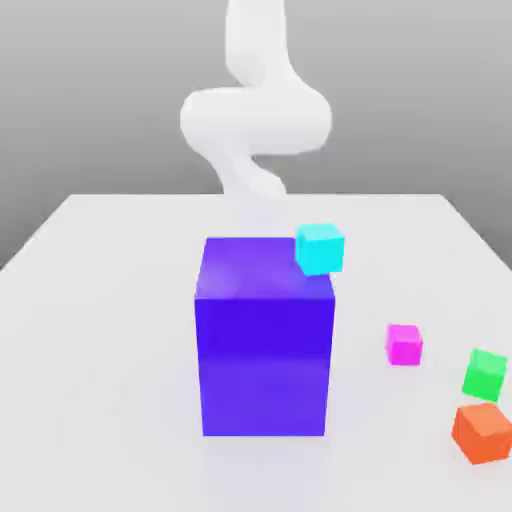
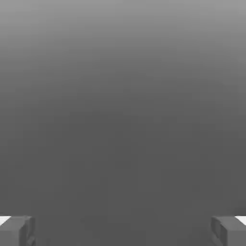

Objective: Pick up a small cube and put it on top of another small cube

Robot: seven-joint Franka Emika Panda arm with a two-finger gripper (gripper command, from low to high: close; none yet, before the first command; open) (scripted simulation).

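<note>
Nearest the exterior camera, an orange cube (image 1: 483,432) is sitting on the table on the exterior view's right, with a green cube (image 1: 486,372) just behind it. Left of those, the pink cube (image 1: 404,344) is resting on the table, apart from the big blue block (image 1: 265,340) standing at centre. A cyan cube (image 1: 320,249) is showing at the block's top far corner on the exterior view's right; whether it is touching the block I cannot tell. The white arm (image 1: 255,115) is rising behind the block, well away from the pink cube. In the hand view the gripper (image 2: 123,230) is gaping wide, fingers (image 2: 17,230) holding nothing.
</note>
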